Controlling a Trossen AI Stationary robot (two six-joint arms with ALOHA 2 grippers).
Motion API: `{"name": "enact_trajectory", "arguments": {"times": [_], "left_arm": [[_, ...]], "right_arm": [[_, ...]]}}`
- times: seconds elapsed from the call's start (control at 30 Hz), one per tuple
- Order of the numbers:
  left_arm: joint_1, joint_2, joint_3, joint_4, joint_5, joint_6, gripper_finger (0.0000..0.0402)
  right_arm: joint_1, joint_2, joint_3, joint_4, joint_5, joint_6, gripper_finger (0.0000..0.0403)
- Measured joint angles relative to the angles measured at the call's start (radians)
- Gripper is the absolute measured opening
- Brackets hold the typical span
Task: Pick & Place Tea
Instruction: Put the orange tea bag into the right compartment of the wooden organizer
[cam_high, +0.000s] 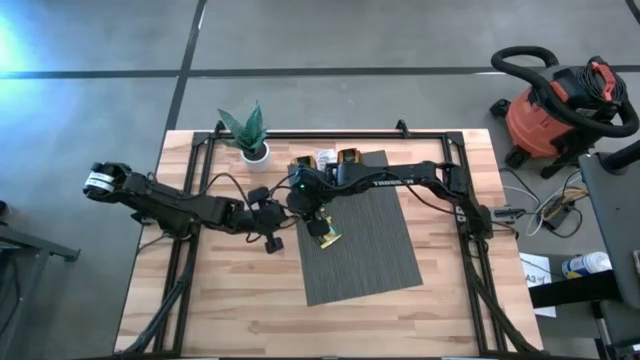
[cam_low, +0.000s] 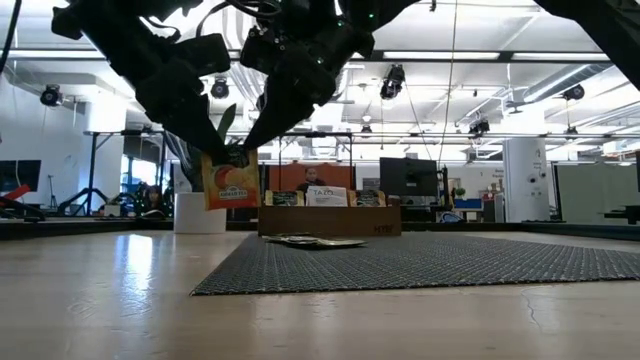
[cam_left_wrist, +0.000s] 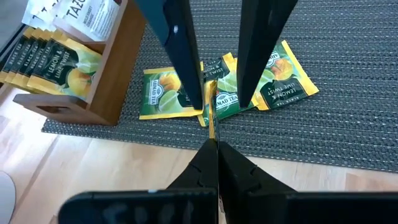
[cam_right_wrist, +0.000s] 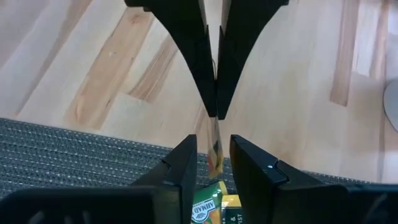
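Two grippers meet at one tea sachet

Your left gripper (cam_right_wrist: 211, 112) is pinched shut on a hanging sachet (cam_low: 229, 184), held on edge. Your right gripper (cam_right_wrist: 211, 155) sits right below it in the right wrist picture, fingers slightly apart around its edge. More sachets (cam_high: 324, 232) lie flat on the grey mat (cam_high: 365, 250), middle of the top picture.

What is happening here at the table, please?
The two arms meet above the left edge of the grey mat. The left tool is shut on a yellow tea sachet and holds it edge-on in the air, while the right tool stands open around the same sachet, so this looks like a handover. Three more sachets lie flat on the mat just below. The wooden tray at the mat's far edge holds further tea bags.
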Motion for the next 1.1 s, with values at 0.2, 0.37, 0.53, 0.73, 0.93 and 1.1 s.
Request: {"name": "enact_trajectory", "arguments": {"times": [0.2,0.37,0.53,0.73,0.93,1.1], "left_arm": [[0.001,0.000,0.000,0.004,0.000,0.017,0.0000],[0.001,0.000,0.000,0.007,0.005,0.017,0.0000],[0.001,0.000,0.000,0.007,0.010,0.017,0.0000],[0.002,0.000,0.000,0.008,0.014,0.017,0.0000],[0.002,0.000,0.000,0.012,0.025,0.003,0.0000],[0.000,0.000,0.000,0.010,0.026,-0.071,0.0009]], "right_arm": [[0.000,0.013,0.001,0.001,0.000,0.001,0.0099],[0.000,0.013,0.001,0.005,0.000,0.001,0.0087],[0.000,0.013,0.001,0.008,-0.001,0.002,0.0071],[-0.001,0.013,0.001,0.009,-0.024,0.037,0.0045],[-0.002,0.013,0.001,0.009,-0.034,0.078,0.0011],[-0.015,0.013,0.002,0.000,-0.014,0.168,0.0009]]}}
